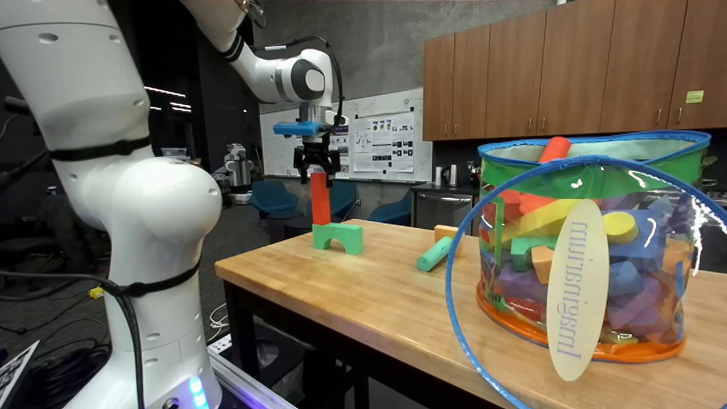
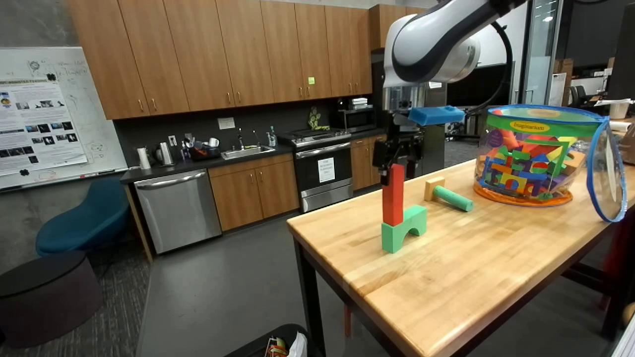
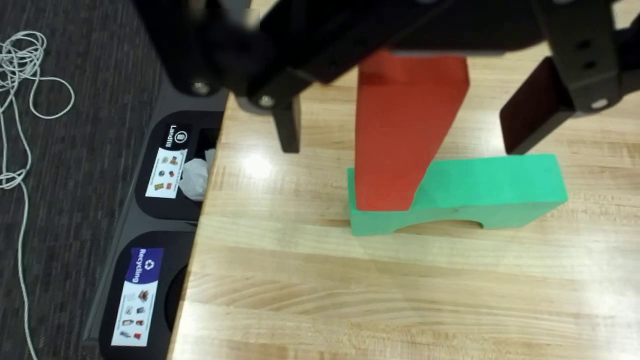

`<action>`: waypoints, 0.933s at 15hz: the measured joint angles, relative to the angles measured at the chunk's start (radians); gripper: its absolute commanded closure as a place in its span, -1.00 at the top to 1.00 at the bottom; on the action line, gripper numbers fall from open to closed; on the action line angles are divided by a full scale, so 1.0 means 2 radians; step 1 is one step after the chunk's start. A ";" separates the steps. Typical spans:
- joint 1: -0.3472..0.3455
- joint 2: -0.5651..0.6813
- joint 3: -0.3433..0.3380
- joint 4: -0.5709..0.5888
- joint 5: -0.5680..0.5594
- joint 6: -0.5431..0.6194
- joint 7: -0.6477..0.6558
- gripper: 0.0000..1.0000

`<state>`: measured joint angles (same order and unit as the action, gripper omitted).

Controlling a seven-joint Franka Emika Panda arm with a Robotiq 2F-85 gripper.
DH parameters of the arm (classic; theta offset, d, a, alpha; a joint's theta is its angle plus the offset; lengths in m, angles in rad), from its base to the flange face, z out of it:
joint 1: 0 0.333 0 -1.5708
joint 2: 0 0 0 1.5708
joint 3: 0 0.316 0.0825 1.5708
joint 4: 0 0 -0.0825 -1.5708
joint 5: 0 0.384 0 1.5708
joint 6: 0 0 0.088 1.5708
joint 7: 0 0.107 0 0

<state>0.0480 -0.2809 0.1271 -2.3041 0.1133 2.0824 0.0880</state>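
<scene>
Step at the stack: the jaws stand around the upper end of the red block point(image 3: 400, 145), seated on the arch point(image 3: 492, 182); whether this is a pick or a release, the views do not settle.
Jaws: apart, with a gap on either side of the red block in the wrist view; nothing clamped.
Next move there: probably calls for a straight vertical path or an even squeeze from both sides, since a sideways knock could topple so tall a piece.
Red block: upright on one end of the arch; long, square-edged, flat-faced, matte, perhaps foam.
Arch: green, flat on top, with a half-round cutout underneath, standing on the bench point(image 3: 325, 300).
Bench: pale striped wood, smooth enough to shine in patches.
Cylinder point(image 2: 454, 199): green, round-sided, lying beside the flat-faced tan block point(image 2: 429, 190); contact between them is hard to tell.
Bag point(image 2: 578, 130): see-through plastic with green band, blue rim and orange base, full of mixed blocks point(image 2: 526, 163).
</scene>
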 measured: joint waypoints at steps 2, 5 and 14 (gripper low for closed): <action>0.000 0.003 0.001 0.000 -0.009 0.009 0.000 0.36; 0.001 0.007 0.003 0.000 -0.020 0.020 0.000 -0.10; -0.003 -0.002 -0.003 0.022 -0.054 0.017 0.018 -0.69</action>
<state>0.0429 -0.2851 0.1208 -2.2599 0.0060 2.1171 0.1232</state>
